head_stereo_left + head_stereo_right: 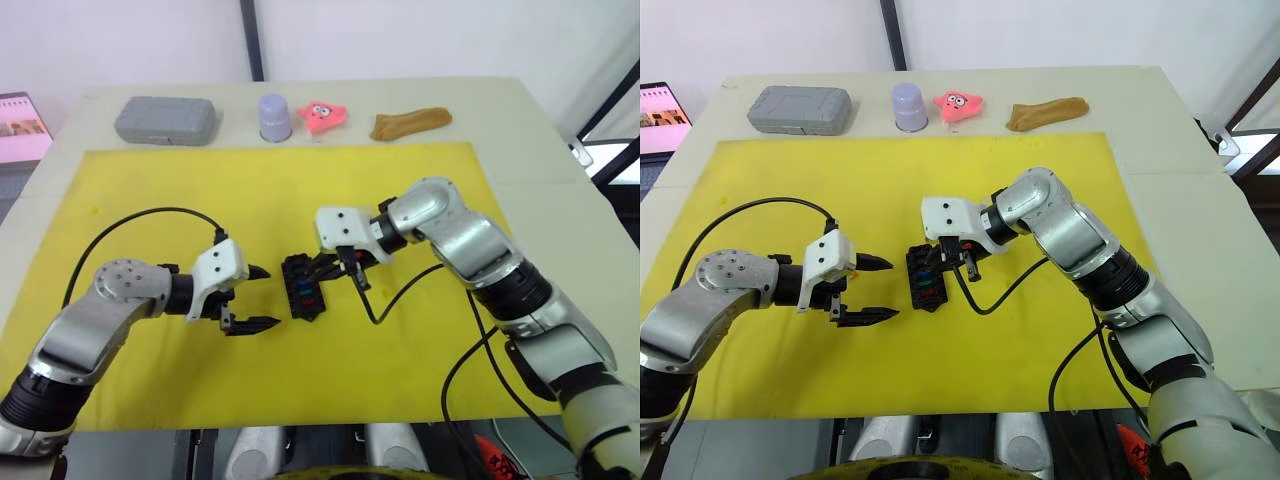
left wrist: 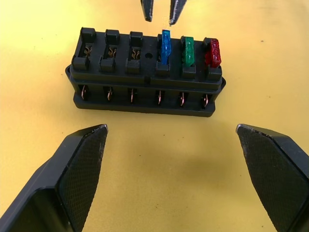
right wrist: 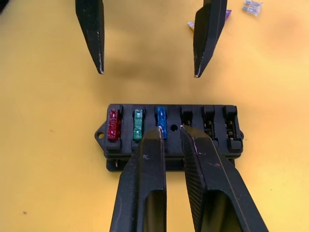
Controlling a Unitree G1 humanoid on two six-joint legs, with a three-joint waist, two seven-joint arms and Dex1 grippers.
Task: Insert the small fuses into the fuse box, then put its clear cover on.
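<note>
The right gripper point(image 3: 170, 127) hovers at the black rectangular plastic fuse box point(image 2: 147, 72), jaws narrowed to a slim gap with nothing visible between them, tips just beside the seated translucent blue fuse point(image 2: 165, 47). The left gripper point(image 1: 251, 298) waits just beside the box on its other long side, jaws spread wide and empty. The box lies on the yellow mat point(image 1: 150, 190) between the two grippers. Three fuses stand in adjacent slots: blue, then the green fuse point(image 2: 188, 51) and the red fuse point(image 2: 212, 52); three slots remain open. Loose fuses, a purple one point(image 3: 227, 13) among them, lie on the mat near the left gripper. Across the desk point(image 1: 520, 120) rest a grey rounded case point(image 1: 165, 120), a lavender cup point(image 1: 274, 117), a pink toy point(image 1: 323, 115) and a brown object point(image 1: 410, 122). Risk: nothing steadies the box, so a descending right gripper could nudge it askew or tilt the blue fuse.
</note>
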